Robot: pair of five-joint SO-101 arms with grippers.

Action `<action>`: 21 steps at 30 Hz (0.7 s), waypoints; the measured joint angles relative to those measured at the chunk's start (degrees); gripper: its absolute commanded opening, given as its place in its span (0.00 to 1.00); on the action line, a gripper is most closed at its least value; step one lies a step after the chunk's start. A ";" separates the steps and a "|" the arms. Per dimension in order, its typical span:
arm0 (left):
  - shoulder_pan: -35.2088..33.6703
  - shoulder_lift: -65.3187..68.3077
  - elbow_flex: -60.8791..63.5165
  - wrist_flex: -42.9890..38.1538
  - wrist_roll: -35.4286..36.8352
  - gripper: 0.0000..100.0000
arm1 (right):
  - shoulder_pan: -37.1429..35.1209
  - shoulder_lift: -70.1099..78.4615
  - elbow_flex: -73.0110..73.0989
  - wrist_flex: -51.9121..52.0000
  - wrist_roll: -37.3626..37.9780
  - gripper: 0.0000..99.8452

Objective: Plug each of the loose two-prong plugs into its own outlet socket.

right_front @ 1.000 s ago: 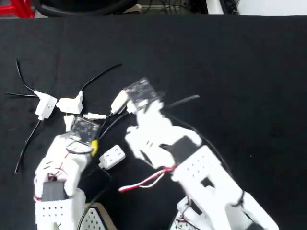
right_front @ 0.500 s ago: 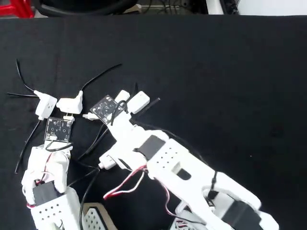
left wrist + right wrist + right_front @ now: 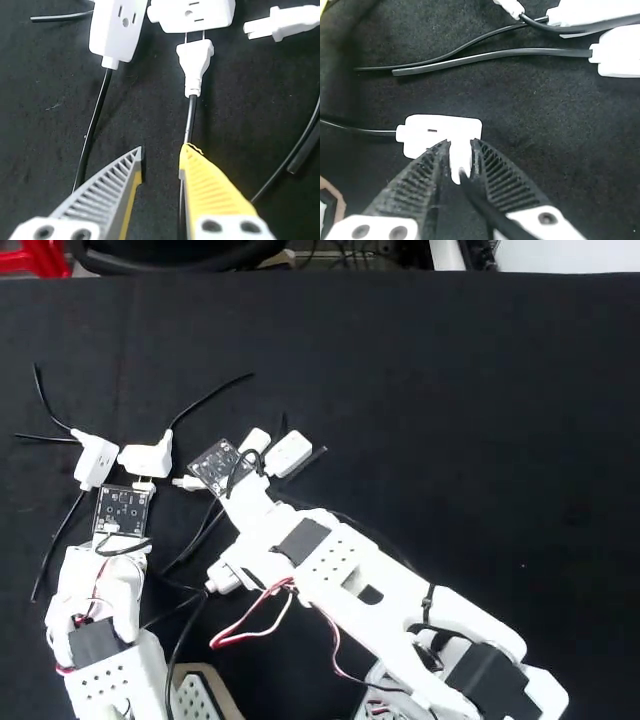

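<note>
Left gripper (image 3: 160,152): grey and yellow jaws spread, low over the black tabletop (image 3: 250,100). Just ahead lies a white two-prong plug on a black cord (image 3: 194,60), its prongs reaching a wide white outlet socket (image 3: 192,11). The cord runs back to the yellow jaw's tip. A narrower white outlet socket (image 3: 116,27) sits beside the first, and a loose white plug (image 3: 280,27) lies on the other side.

Right gripper (image 3: 460,145): black jaws pinching a small white plug body (image 3: 459,167), which butts against a white rectangular socket block (image 3: 435,132). Cannot tell whether its prongs are seated.
</note>
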 measured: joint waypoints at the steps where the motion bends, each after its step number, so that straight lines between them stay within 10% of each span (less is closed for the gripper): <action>1: 0.00 0.00 0.00 0.00 0.00 0.13 | 0.09 0.00 0.00 0.00 0.00 0.01; 21: 0.00 0.00 0.00 0.00 0.00 0.13 | 0.00 13.36 -5.98 0.09 1.14 0.04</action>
